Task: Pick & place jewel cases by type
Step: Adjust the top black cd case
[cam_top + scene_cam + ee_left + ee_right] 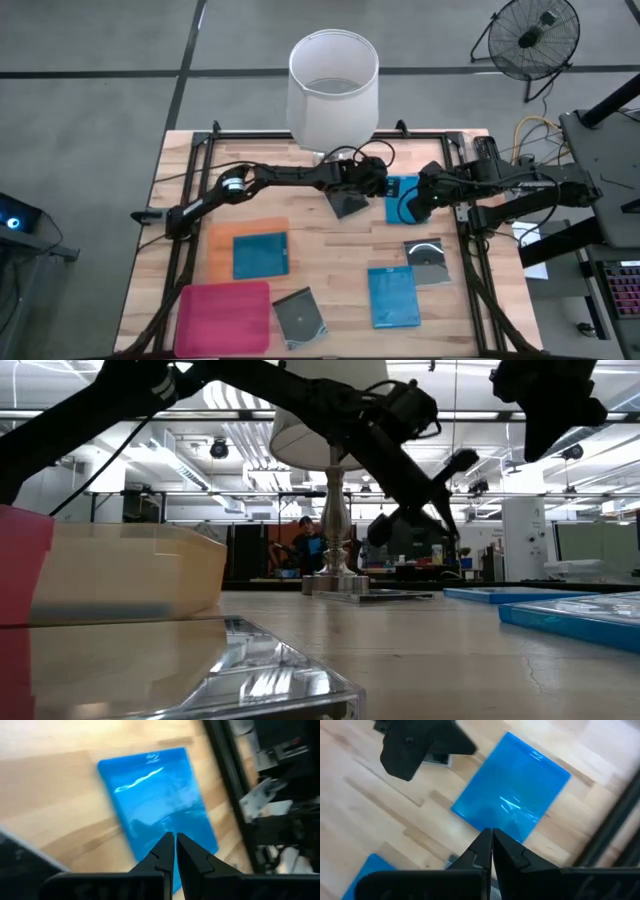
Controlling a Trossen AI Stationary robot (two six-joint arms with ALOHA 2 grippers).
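Observation:
One bright blue jewel case [402,197] lies flat near the table's far right, and both grippers hover over it. My left gripper [175,840] reaches in from the left and is shut above that blue case [155,800]. My right gripper [491,835] comes from the right and is shut above the same case [512,790]. A dark grey case [348,204] lies just left of it. A second blue case [260,255] rests in the orange tray [215,245]. Another blue case [393,297] and two grey disc cases [428,260] [300,316] lie on the bare wood.
The magenta-pink tray [225,316] sits at the near left, next to the orange tray. A table lamp with a white shade stands at the far edge, behind both grippers. A black frame rail [468,250] runs along the table's right side. Bare wood shows in the table's middle.

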